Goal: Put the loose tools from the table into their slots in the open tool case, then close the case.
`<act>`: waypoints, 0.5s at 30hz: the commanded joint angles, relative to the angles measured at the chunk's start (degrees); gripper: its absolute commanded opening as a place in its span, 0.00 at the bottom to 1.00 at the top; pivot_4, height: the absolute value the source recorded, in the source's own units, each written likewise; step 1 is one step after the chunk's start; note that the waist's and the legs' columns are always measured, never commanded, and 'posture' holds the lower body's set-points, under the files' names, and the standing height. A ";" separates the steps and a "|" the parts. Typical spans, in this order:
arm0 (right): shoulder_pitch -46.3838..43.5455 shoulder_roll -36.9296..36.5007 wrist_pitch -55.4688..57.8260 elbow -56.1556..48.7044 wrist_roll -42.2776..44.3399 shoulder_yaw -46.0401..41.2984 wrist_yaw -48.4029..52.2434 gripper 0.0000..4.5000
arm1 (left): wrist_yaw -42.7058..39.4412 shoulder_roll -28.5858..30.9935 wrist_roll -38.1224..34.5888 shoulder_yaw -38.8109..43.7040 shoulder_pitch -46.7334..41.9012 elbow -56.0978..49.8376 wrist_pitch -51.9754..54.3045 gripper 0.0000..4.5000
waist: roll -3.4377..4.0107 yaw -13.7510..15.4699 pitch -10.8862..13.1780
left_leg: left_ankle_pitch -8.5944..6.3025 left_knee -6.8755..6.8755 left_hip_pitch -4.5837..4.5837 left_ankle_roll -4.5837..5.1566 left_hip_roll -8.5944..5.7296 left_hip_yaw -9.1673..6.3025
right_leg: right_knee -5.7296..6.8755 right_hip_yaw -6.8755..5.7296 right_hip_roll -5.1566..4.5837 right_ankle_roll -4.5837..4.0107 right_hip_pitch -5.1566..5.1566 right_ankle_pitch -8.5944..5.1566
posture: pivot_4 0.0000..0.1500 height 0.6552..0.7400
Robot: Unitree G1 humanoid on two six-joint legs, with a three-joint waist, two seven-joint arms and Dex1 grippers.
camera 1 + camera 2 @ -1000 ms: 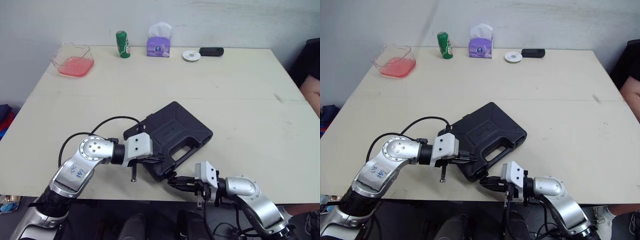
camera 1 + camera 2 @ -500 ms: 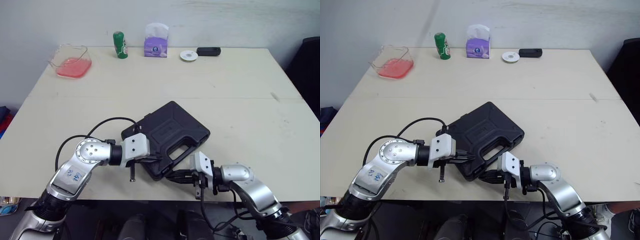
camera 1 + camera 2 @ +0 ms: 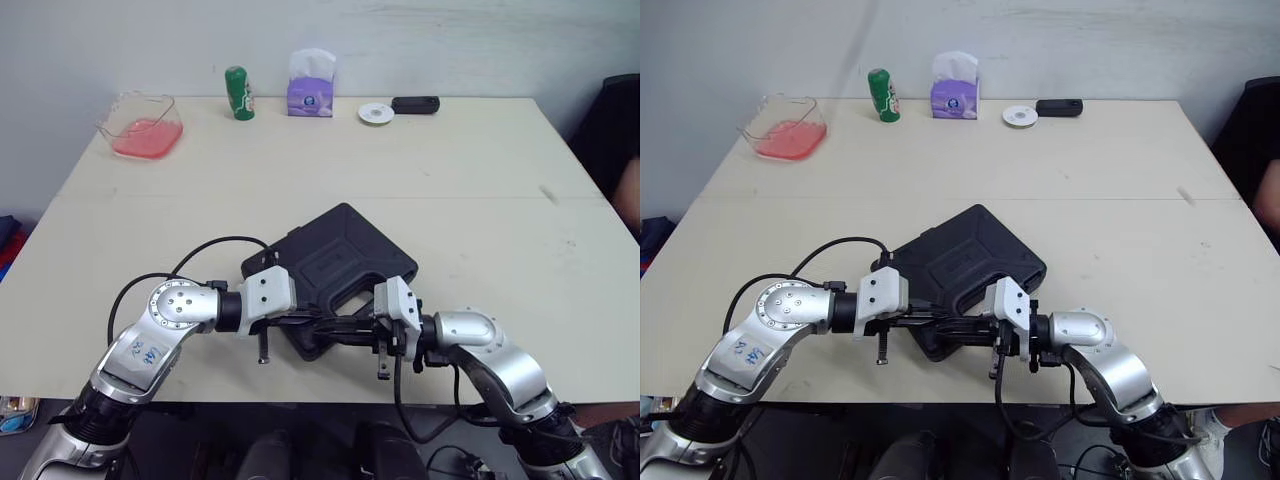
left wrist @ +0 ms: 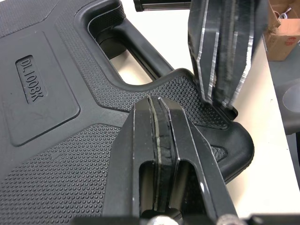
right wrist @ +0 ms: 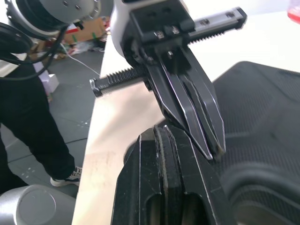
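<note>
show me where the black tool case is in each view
left eye: tool case at centre, lower half
right eye: same place
left wrist: tool case under the left gripper
right wrist: tool case beyond the right gripper
shared landmark: both grippers' tips together at its near corner

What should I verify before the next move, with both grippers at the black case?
1. Lid of tool case down: ok.
2. Latches fastened: cannot tell.
3. All tools in their slots: cannot tell, the case is shut.
4. Both left gripper and right gripper shut: ok.
5. Room between the grippers: not ok, tips almost meet at the case's near corner.
6. Case wholly on table: ok.
</note>
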 commanded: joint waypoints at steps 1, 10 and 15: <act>1.40 -1.69 -0.35 -3.27 2.40 -3.44 0.07 0.00 | -0.50 1.40 2.00 -3.58 4.35 6.72 4.78 0.01 | 0.01 0.01 -0.01 | 0.00 0.00 0.00 0.00 0.00 0.00 | 0.01 0.00 0.00 0.00 0.00 0.00 | 1.00 1.00; 10.90 -10.36 -3.32 -7.33 3.49 -9.35 3.17 0.00 | -0.83 -2.59 -2.94 3.21 4.42 8.36 -5.64 0.01 | 0.13 0.17 -0.08 | -0.01 -0.04 0.00 0.01 0.04 -0.01 | -0.08 0.00 0.00 0.00 0.02 0.00 | 1.00 1.00; 15.05 -15.10 -3.76 -5.43 6.80 -21.31 3.95 0.22 | -2.03 -3.23 -13.84 18.46 8.62 5.78 -9.00 0.21 | -0.01 0.15 0.50 | 0.00 -0.03 -0.21 0.00 0.04 -0.01 | -0.04 0.00 0.00 0.00 -0.21 0.00 | 1.00 1.00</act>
